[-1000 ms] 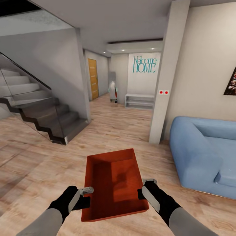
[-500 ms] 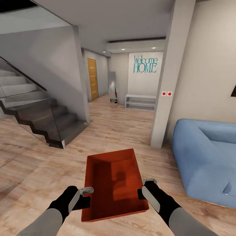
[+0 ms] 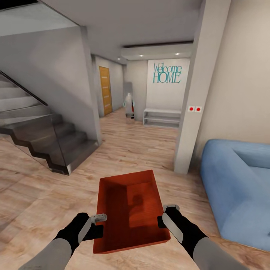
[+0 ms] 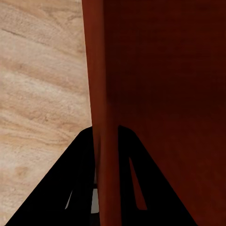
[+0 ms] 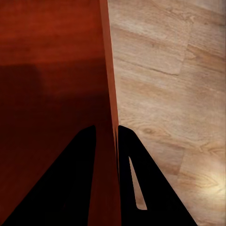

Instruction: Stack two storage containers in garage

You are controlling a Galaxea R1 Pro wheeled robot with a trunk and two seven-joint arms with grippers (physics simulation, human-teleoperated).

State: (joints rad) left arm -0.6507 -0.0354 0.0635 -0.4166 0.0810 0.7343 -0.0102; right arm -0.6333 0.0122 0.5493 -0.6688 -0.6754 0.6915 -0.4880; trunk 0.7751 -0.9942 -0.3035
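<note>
One orange-red storage container [image 3: 129, 210] is held level in front of me, above the light wood floor of the living room. My left gripper [image 3: 98, 218] is shut on its left wall and my right gripper [image 3: 168, 208] is shut on its right wall. In the left wrist view the black fingers [image 4: 80, 160] pinch the thin red wall [image 4: 101, 70]. In the right wrist view the gripper [image 5: 107, 127] clamps the opposite wall [image 5: 109, 70] the same way. The bin is empty inside.
A dark staircase with a glass rail [image 3: 48, 138] stands at the left and a blue sofa [image 3: 240, 180] at the right. A white pillar [image 3: 195, 105] rises beside the sofa. Ahead, a hallway runs to a wooden door [image 3: 105, 90] and a low white shelf [image 3: 162, 117].
The whole view has advanced toward the hallway: the stairs slid left and the sofa and pillar slid right. Container and both grippers hold the same pose relative to me.
</note>
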